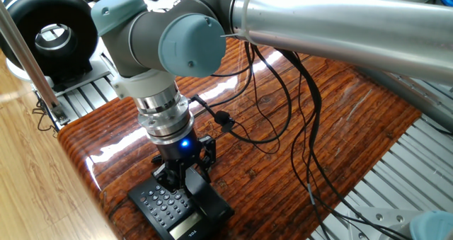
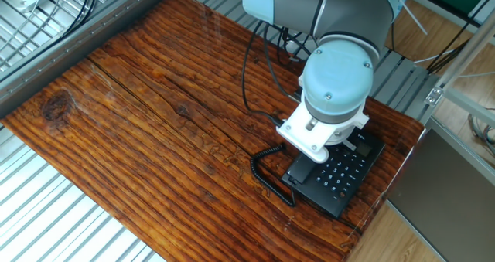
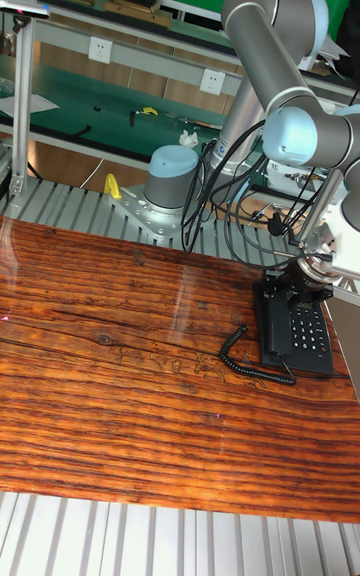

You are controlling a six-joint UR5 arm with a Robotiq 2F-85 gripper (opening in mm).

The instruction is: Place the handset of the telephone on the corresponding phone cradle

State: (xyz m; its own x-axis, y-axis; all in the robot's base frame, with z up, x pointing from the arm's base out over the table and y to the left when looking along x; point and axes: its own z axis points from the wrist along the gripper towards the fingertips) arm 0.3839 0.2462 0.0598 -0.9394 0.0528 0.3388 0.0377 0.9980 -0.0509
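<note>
The black telephone (image 1: pixel 164 206) sits at the table's corner, with its keypad and a grey display screen facing up. Along the strip beside the keypad, on the phone cradle, lies the handset (image 1: pixel 207 200). Its coiled cord (image 2: pixel 267 174) loops onto the wood. My gripper (image 1: pixel 186 178) points down at a slant over the handset's far end. Its black fingers (image 1: pixel 164 175) stand either side of the bar, closed against it, so it is gripped. In the other fixed view the wrist (image 2: pixel 331 92) hides the fingers. The tall fixed view shows the telephone (image 3: pixel 305 334) below the gripper (image 3: pixel 300 288).
A big black ring-shaped device (image 1: pixel 49 35) stands off the table at the back left. Loose black cables (image 1: pixel 283 120) hang from the arm over the wooden table (image 2: pixel 155 115). Metal rails (image 2: pixel 46 208) border the table. The telephone is close to the table edge.
</note>
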